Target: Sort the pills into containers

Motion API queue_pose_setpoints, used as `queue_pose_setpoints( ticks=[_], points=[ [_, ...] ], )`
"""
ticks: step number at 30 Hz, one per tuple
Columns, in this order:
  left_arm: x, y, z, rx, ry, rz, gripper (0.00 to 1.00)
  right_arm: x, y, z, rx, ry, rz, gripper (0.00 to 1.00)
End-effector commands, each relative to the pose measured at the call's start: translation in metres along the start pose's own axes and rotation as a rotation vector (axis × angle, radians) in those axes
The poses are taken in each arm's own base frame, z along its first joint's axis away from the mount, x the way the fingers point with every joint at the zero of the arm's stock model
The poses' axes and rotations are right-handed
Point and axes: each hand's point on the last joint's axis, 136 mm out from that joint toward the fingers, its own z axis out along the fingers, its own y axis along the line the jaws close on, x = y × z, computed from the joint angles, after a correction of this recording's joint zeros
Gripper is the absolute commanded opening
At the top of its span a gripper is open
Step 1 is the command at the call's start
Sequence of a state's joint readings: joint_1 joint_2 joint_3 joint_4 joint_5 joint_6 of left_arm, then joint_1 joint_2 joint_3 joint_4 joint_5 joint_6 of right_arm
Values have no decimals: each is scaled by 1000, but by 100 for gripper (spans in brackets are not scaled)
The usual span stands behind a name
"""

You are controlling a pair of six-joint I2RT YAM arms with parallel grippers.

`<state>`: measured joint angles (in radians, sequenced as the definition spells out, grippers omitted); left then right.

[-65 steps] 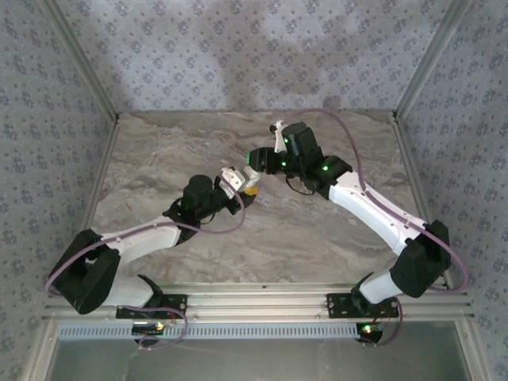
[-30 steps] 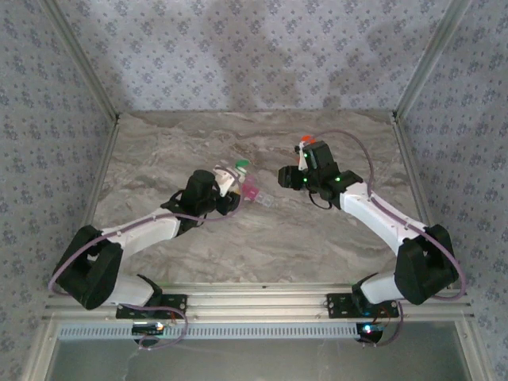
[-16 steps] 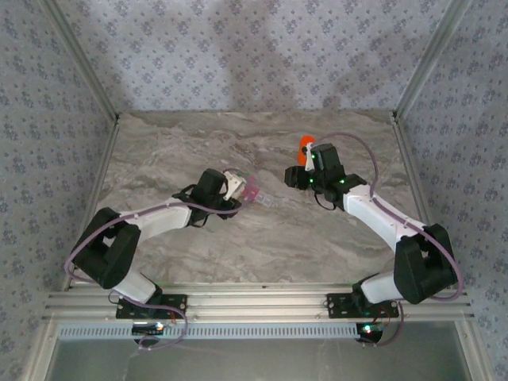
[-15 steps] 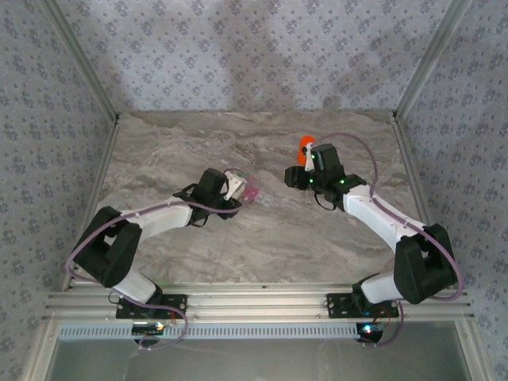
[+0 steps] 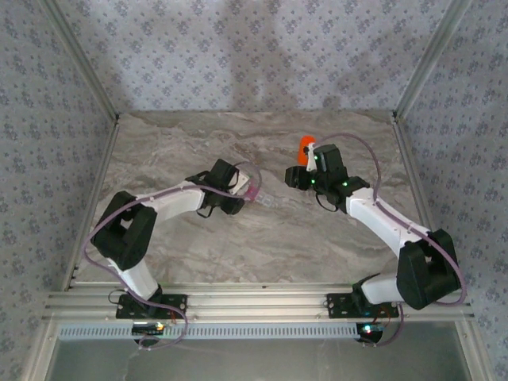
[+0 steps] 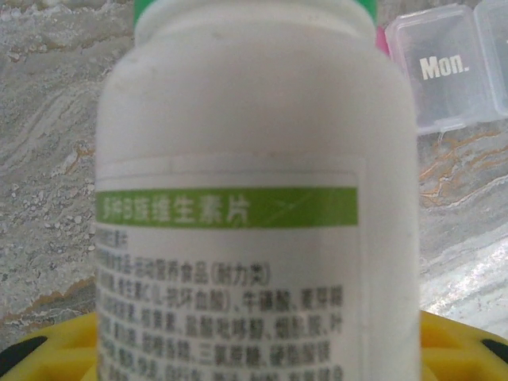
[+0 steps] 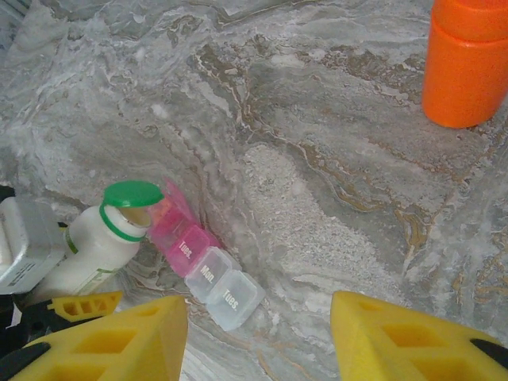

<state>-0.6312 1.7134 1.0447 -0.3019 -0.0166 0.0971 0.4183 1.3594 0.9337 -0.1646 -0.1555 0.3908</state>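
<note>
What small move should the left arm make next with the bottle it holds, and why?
Probably tip the white bottle a little further. The left gripper holds it tilted, with its open green-rimmed mouth right beside the pink compartment of the pill box, whose lid stands open, so a bit more tilt should let pills drop in.

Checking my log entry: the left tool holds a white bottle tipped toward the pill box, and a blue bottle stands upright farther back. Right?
Not quite. The upright bottle is orange, not blue; the right wrist view shows it. The rest stands: the left tool holds the white bottle tipped toward the pill box.
</note>
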Motion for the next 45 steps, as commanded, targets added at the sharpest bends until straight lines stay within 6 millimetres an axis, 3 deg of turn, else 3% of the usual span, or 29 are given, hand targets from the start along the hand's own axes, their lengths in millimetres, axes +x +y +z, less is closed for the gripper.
queue_pose_setpoints(
  ticks=[1, 9, 19, 37, 45],
  points=[
    [10, -2, -5, 5, 82, 28, 0, -4, 3, -6, -24, -18, -3, 52],
    [3, 3, -16, -18, 111, 52, 0, -2, 9, -6, -55, -9, 9, 52],
    [5, 6, -11, -18, 229, 101, 0, -2, 11, -9, -68, -11, 12, 52],
    [7, 16, -29, -19, 420, 228, 0, -1, 16, -11, -86, -12, 13, 53],
    [5, 17, -25, -12, 453, 228, 0, -1, 17, -11, -86, -12, 10, 53]
  ],
)
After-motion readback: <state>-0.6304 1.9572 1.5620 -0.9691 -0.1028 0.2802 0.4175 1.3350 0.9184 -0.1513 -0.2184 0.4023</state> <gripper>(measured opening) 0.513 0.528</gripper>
